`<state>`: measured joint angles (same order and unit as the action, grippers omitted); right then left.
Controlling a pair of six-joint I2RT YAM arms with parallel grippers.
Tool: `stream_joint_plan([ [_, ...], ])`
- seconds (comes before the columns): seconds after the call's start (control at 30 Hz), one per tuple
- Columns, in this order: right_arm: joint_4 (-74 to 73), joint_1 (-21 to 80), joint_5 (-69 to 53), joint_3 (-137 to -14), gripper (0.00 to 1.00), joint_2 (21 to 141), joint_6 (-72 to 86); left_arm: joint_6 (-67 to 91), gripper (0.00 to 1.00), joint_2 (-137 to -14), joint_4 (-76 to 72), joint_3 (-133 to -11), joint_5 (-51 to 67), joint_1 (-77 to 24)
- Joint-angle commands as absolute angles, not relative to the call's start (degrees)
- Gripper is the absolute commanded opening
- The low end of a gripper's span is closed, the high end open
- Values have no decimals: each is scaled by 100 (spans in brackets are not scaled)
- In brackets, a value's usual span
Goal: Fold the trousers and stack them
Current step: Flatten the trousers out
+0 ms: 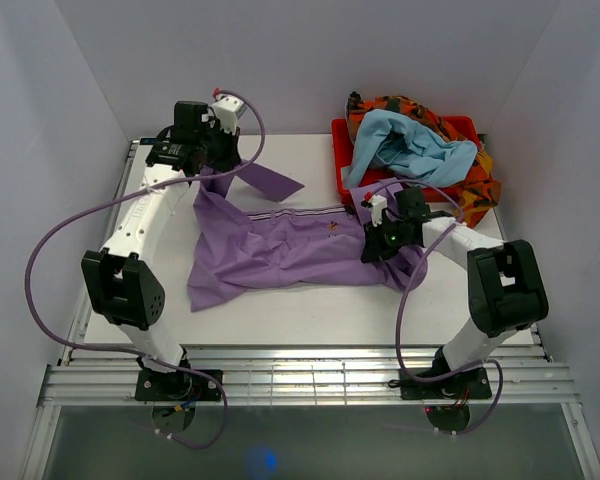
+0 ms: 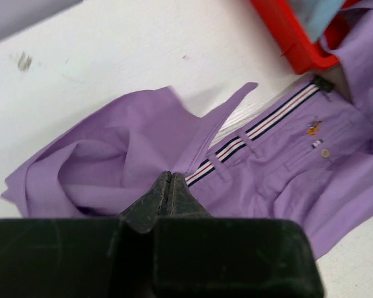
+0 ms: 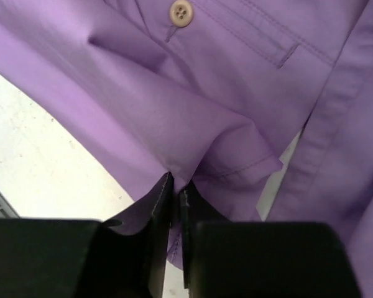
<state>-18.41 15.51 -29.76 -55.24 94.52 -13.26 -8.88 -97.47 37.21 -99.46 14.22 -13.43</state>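
Trousers (image 1: pixel 290 250) lie spread across the table (image 1: pixel 310 310) between both arms. The right gripper (image 3: pixel 176 183) pinches a fold near the waistband end. The left gripper (image 2: pixel 170 180) is closed at the leg end, cloth meeting its tips.

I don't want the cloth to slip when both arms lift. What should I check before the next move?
1. Left gripper shut on the trousers: ok, closed at a leg fold.
2. Right gripper shut on cloth: ok, purple fabric is pinched in it.
3. Trousers lying flat: not ok, rumpled, with one leg bunched up.
4. Waistband free of the red bin: cannot tell, its end lies right by the bin's corner.
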Motion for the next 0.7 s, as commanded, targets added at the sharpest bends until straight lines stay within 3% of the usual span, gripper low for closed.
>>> stream_joint_plan([
  [0.0,-2108,1573,-3076,-5309,12,8887,-1906,-475,0,-9984,3709,-9633,967,-713],
  [0.03,-2231,1573,-3120,-5274,8,8668,-2220,-414,0,-10063,3718,-9633,897,-573],
  [0.3,-3972,1880,-3472,-5274,8,7796,-4156,176,0,-10880,3779,-9712,660,624],
  [0.4,-4183,2267,-3559,-5282,17,7743,-4289,97,0,-11091,3779,-9764,668,791],
  [0.43,-4271,2398,-3638,-5334,34,7813,-4280,53,0,-11179,3945,-9939,694,817],
  [0.47,-4376,2443,-3760,-5396,40,7866,-4280,18,4,-11258,4042,-10045,729,843],
  [0.5,-4560,2461,-3805,-5466,48,7918,-4245,-226,13,-11337,4217,-10194,1017,861],
  [0.53,-4579,2444,-3806,-5641,62,7997,-4149,-507,21,-11399,4428,-10395,1254,870],
  [0.6,-4579,2321,-3788,-5844,74,7998,-3912,-833,88,-11164,4395,-10328,2112,905],
  [0.63,-4492,2085,-3875,-6080,86,7963,-3807,-1105,98,-10779,4229,-10240,2405,897],
  [0.67,-4369,1944,-4067,-6204,92,7937,-3623,-1212,98,-10601,4184,-10109,2704,888],
])
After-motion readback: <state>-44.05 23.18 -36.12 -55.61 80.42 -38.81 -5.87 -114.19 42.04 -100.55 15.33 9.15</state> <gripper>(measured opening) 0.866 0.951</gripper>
